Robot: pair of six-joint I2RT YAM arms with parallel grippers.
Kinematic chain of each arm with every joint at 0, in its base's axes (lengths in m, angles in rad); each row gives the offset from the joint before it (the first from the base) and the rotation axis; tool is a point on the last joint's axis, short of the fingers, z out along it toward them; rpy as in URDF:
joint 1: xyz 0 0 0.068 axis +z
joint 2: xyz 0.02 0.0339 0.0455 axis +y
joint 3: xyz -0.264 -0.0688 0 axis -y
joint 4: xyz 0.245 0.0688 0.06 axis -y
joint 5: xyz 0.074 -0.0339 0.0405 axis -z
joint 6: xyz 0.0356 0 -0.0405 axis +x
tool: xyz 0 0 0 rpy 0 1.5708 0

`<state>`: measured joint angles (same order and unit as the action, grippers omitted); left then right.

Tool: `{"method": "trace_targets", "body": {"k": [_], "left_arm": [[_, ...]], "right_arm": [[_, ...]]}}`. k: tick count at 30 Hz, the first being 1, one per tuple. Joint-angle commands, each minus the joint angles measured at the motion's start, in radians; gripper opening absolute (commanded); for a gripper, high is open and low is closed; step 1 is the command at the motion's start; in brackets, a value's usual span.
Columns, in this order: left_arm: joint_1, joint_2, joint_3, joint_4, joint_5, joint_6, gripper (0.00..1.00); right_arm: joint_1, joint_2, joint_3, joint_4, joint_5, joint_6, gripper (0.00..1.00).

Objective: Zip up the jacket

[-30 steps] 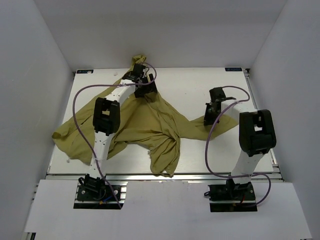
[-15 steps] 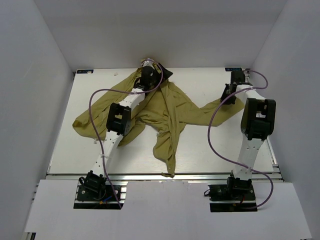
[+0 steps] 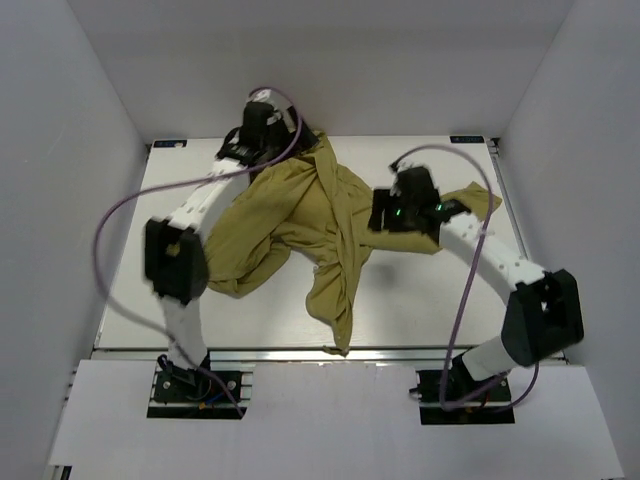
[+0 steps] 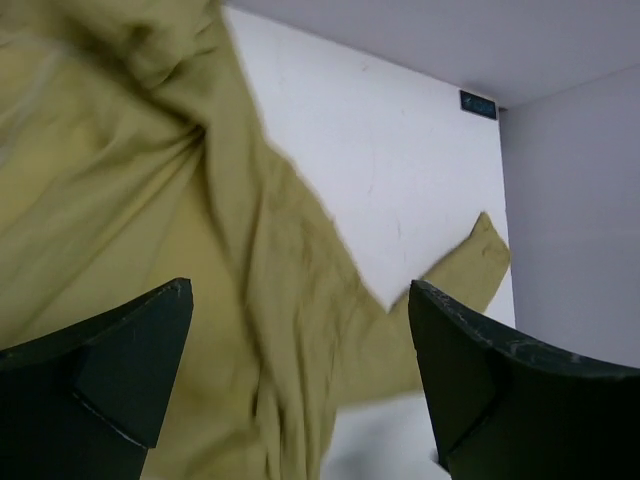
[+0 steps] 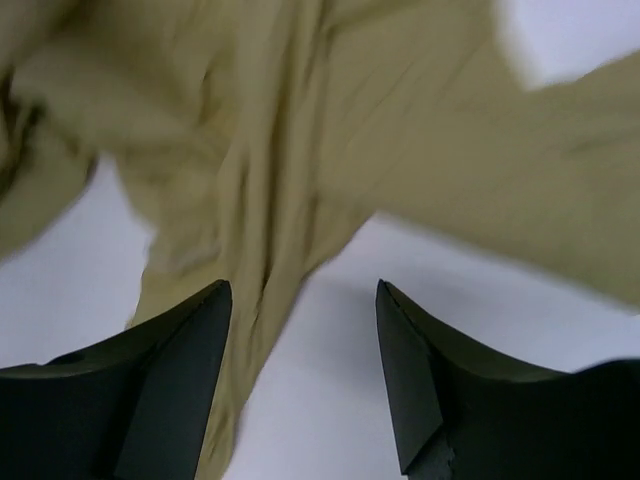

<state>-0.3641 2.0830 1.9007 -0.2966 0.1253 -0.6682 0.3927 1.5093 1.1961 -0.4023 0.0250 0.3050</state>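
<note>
- Jacket (image 3: 300,225): bunched mid-table (image 3: 250,320), hem trailing to 6 o'clock, sleeve (image 3: 470,205) out toward 2 o'clock. Its 9 o'clock side is now hidden by the left arm.
- Right gripper (image 5: 303,285): moved from the 2 o'clock corner to above that sleeve. Jaws wide apart, holding nothing.
- Left gripper (image 4: 300,290): over the jacket's 12 o'clock edge. Jaws wide apart, empty.

White table (image 3: 250,320); olive jacket (image 3: 290,215) lying crumpled across its far half.
</note>
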Motion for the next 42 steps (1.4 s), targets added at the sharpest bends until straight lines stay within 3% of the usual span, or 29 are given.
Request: {"method": "trace_targets", "body": {"k": [1,3,4,7,11,14,19,25,28,29,30,32,35,37,39,42], "left_arm": [[0.001,-0.366,-0.308,-0.281,-0.211,0.026,0.98],[0.002,-0.499,-0.566,-0.353,-0.280,-0.034,0.98],[0.011,-0.620,-0.639,-0.381,-0.346,-0.069,0.98],[0.039,-0.836,-0.866,-0.475,-0.368,-0.217,0.98],[0.047,-1.045,-1.034,-0.499,-0.410,-0.277,0.98],[0.047,-1.135,-1.095,-0.527,-0.412,-0.291,0.98],[0.047,-1.143,-1.175,-0.533,-0.362,-0.306,0.98],[0.047,-1.034,-1.276,-0.438,-0.325,-0.320,0.98],[0.047,-0.977,-1.275,-0.382,-0.372,-0.326,0.98],[0.047,-0.963,-1.272,-0.350,-0.391,-0.332,0.98],[0.047,-0.947,-1.258,-0.342,-0.412,-0.340,0.98],[0.047,-0.890,-1.241,-0.308,-0.466,-0.341,0.92],[0.051,-0.795,-1.191,-0.279,-0.497,-0.324,0.65],[0.051,-0.744,-1.139,-0.280,-0.489,-0.304,0.37],[0.051,-0.675,-1.106,-0.305,-0.480,-0.295,0.00],[0.050,-0.661,-1.016,-0.444,-0.452,-0.271,0.00]], "right_arm": [[0.112,-0.063,-0.184,-0.052,-0.017,0.130,0.66],[0.231,-0.092,-0.220,-0.052,-0.010,0.178,0.66],[0.292,-0.086,-0.239,-0.050,-0.013,0.195,0.66],[0.380,-0.037,-0.253,-0.032,-0.017,0.244,0.65],[0.445,0.018,-0.259,-0.018,-0.068,0.272,0.63],[0.449,0.037,-0.283,-0.038,-0.051,0.319,0.51],[0.451,0.037,-0.335,-0.067,-0.031,0.347,0.50],[0.449,0.063,-0.354,0.025,-0.129,0.303,0.46],[0.451,0.089,-0.348,0.049,-0.161,0.289,0.31],[0.449,0.091,-0.346,0.054,-0.166,0.289,0.20],[0.449,0.091,-0.346,0.043,-0.160,0.292,0.01],[0.446,0.060,-0.334,-0.004,-0.107,0.293,0.00],[0.405,-0.055,-0.331,-0.143,-0.031,0.292,0.00],[0.346,-0.160,-0.328,-0.249,-0.031,0.281,0.00],[0.307,-0.220,-0.299,-0.361,-0.031,0.267,0.00],[0.232,-0.276,-0.181,-0.577,0.047,0.241,0.00]]}}
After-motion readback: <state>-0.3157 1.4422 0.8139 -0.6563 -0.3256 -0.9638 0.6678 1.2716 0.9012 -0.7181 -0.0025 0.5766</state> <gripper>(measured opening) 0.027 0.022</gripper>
